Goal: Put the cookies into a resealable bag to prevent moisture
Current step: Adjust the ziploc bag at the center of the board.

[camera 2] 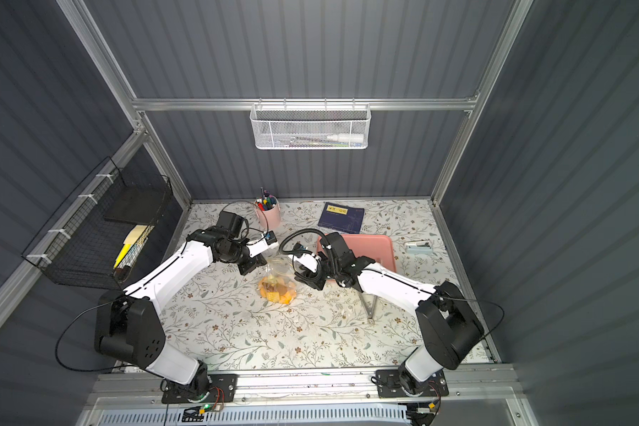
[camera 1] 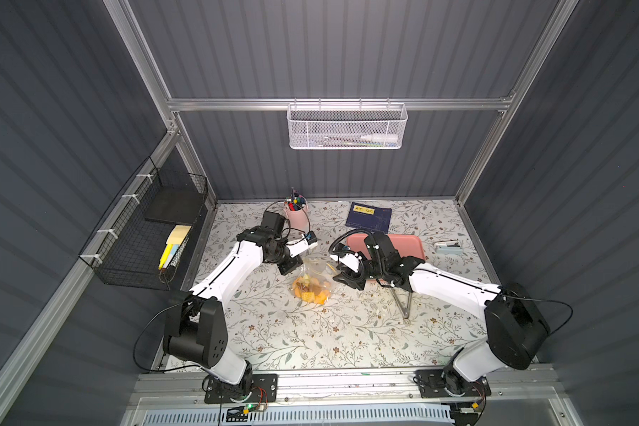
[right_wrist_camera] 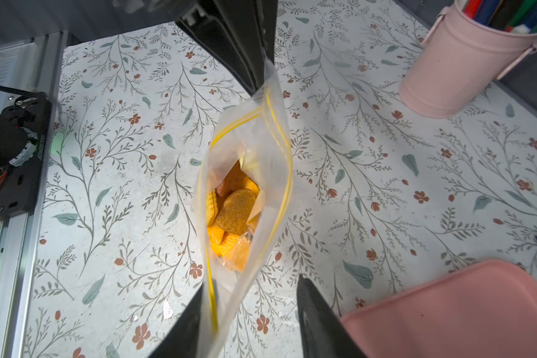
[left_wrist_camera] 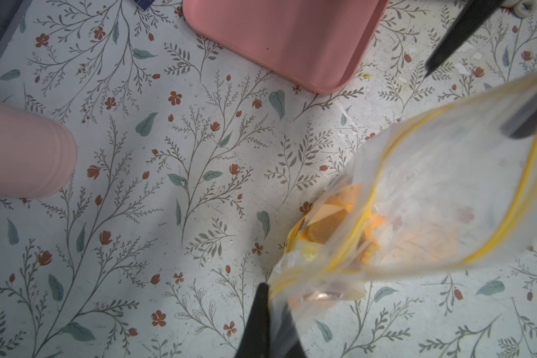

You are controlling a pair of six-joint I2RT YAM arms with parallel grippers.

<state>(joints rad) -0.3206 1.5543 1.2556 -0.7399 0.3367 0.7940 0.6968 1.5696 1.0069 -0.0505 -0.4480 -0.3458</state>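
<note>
The cookies (right_wrist_camera: 234,210) sit inside the resealable bag (right_wrist_camera: 270,148), held up by the clenched left gripper (right_wrist_camera: 258,83), so sealing looks next: the right gripper (right_wrist_camera: 251,283), jaws apart astride the zip (right_wrist_camera: 289,183), must pinch it closed.

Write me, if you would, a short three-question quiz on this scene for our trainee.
1. True or false: the cookies in view sit inside the resealable bag.
2. Which is clamped shut on the bag's corner? A) left claw B) right claw C) neither
3. Is the bag's zip sealed or open?
Key: 1 true; 2 A; 3 open.
</note>
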